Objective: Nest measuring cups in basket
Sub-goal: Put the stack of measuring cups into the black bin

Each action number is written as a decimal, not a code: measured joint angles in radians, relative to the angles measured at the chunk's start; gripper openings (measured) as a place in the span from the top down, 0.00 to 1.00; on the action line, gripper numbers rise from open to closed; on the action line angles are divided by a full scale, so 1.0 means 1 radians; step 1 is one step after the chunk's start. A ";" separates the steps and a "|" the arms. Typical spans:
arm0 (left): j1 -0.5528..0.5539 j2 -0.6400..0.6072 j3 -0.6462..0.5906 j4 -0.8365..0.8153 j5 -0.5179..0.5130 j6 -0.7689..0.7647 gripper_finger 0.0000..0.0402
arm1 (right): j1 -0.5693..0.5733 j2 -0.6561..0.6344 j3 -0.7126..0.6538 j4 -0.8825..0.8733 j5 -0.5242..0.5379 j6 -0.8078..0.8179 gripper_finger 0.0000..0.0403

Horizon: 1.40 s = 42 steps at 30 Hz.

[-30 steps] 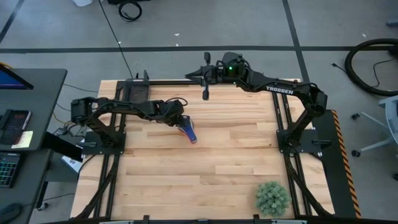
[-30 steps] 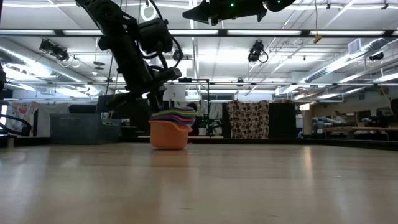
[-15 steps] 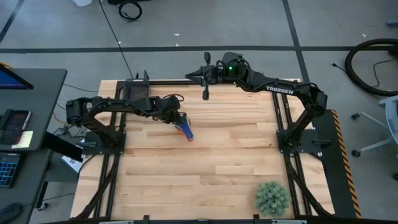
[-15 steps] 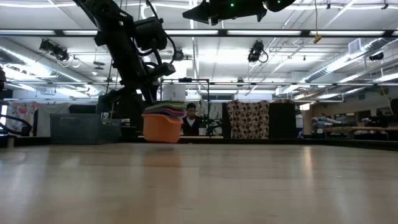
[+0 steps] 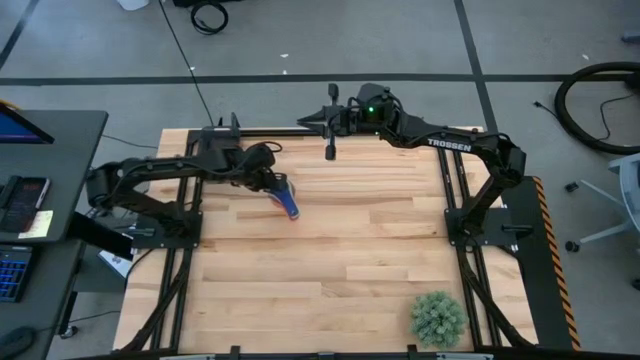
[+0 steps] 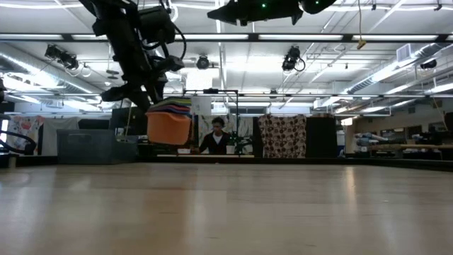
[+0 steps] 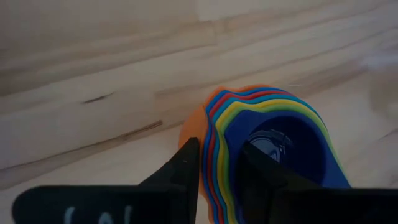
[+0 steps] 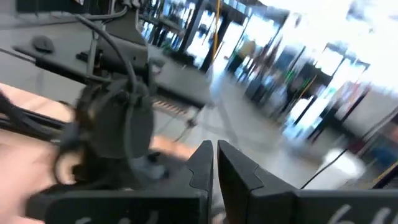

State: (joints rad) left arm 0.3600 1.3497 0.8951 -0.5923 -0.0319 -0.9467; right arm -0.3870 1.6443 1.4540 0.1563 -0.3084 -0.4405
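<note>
stack: seven cups (image 5: 288,199) nested, orange outermost, dark blue innermost; now lifted clear of the surface (image 5: 340,270) in the low view, where a second ago it sat on the wood; it has travelled toward 10 o'clock
left gripper (image 7: 219,163): fingers clamped on the stack's rim, one outside the orange wall, one inside the blue bowl
basket (image 5: 218,147): dark tray at the far-left corner, near 11 o'clock of the stack, close but apart
meaning: nesting looks done; what is left is judged to be the carry over the basket wall and the set-down
right gripper (image 8: 214,163): parked high at the 12 o'clock edge; fingers closed on nothing
edges: basket sits against the rear rail, so little margin behind it
room: open wood from 3 to 6 o'clock; plant (image 5: 438,318) well apart at the near-right corner
</note>
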 joint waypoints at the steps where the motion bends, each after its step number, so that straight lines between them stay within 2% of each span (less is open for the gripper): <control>1: 0.004 -0.010 0.000 -0.010 0.000 0.002 0.80 | 0.000 0.001 0.000 0.025 0.000 -0.044 0.93; 4: 0.009 -0.037 0.000 -0.038 0.000 0.016 0.80 | 0.000 0.002 0.001 0.075 0.000 -0.153 0.93; 14: 0.015 -0.082 -0.001 -0.092 -0.018 0.018 0.80 | 0.000 0.005 0.000 0.120 0.000 -0.149 0.93; 16: 0.015 -0.082 -0.001 -0.090 -0.019 0.019 0.80 | 0.000 0.005 0.000 0.110 0.000 -0.108 0.93; 21: 0.018 -0.082 -0.001 -0.095 -0.019 0.044 0.80 | -0.003 0.005 0.000 0.072 0.011 0.123 0.93; 28: 0.063 -0.082 0.030 -0.164 -0.019 0.097 0.80 | -0.037 0.007 0.000 -0.142 0.027 0.317 0.93; 33: 0.111 -0.082 0.116 -0.292 -0.053 0.187 0.80 | -0.043 0.008 0.000 -0.253 0.027 0.360 0.93; 42: 0.245 -0.082 0.215 -0.420 -0.052 0.337 0.80 | -0.028 0.008 0.000 -0.258 0.019 0.370 0.93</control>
State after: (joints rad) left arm 0.6046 1.2678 1.1104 -1.0123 -0.0842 -0.6094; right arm -0.4146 1.6520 1.4544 -0.1013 -0.2893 -0.0705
